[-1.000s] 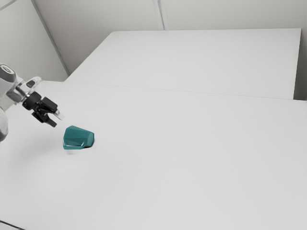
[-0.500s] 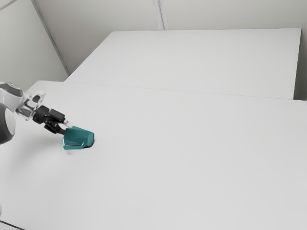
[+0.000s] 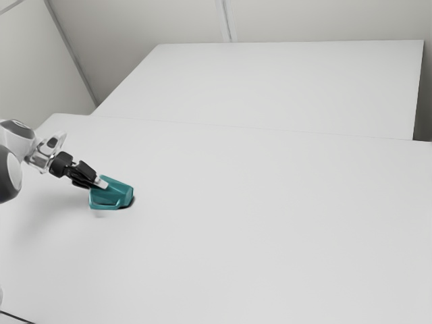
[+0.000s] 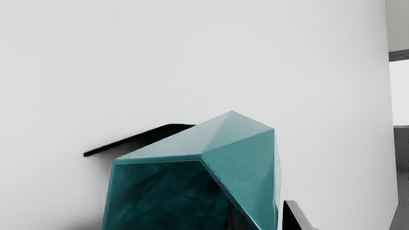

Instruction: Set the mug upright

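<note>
The teal faceted mug (image 3: 119,196) lies on its side on the white table, its open end toward the gripper (image 3: 101,183), which is at its upper rim in the exterior view. In the wrist view the mug (image 4: 243,169) shows its dark hollow inside and a pale upper facet. One dark finger reaches inside the mug and the other stands along its outer wall, so the gripper (image 4: 263,220) is shut on the mug's wall. Where the pads meet the wall is partly hidden.
The white table (image 3: 270,223) spreads around the mug, with another white surface (image 3: 290,81) behind it. A dark cable (image 3: 17,317) lies at the exterior view's lower left corner.
My hand has moved down and toward the exterior view's right, onto the mug. The fingers have drawn together around its wall, and the mug has turned slightly.
</note>
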Action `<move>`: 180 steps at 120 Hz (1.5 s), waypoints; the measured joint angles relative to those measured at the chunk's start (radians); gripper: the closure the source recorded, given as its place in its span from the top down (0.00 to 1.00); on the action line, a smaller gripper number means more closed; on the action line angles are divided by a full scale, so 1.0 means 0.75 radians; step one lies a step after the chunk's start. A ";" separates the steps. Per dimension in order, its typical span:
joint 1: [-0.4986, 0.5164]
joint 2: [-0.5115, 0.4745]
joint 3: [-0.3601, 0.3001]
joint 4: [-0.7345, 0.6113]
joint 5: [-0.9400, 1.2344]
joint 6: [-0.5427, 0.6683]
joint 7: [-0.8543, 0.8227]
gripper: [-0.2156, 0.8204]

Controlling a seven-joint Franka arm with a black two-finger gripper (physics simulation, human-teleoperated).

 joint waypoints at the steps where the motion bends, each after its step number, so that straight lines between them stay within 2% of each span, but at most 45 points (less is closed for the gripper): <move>1: 0.000 0.000 0.000 0.000 -0.002 -0.001 0.001 0.17; 33: -0.006 -0.025 -0.004 -0.001 -0.041 -0.036 0.031 0.07; 54: -0.037 -0.131 -0.003 -0.022 -0.038 -0.062 0.046 0.07; 70: -0.125 -0.244 -0.002 -0.029 0.046 -0.044 0.036 0.06; 90: -0.319 -0.380 -0.006 -0.049 0.298 0.079 -0.044 0.05; 97: -0.364 -0.412 -0.033 -0.053 0.403 0.137 -0.088 0.05; 120: -0.408 -0.436 -0.178 -0.064 0.727 0.326 -0.277 0.04; 145: -0.483 -0.482 -0.273 -0.177 0.944 0.522 -0.518 0.03; 160: -0.495 -0.496 -0.315 -0.254 0.999 0.617 -0.664 0.03; 180: -0.548 -0.491 -0.325 -0.304 1.035 0.715 -0.841 0.03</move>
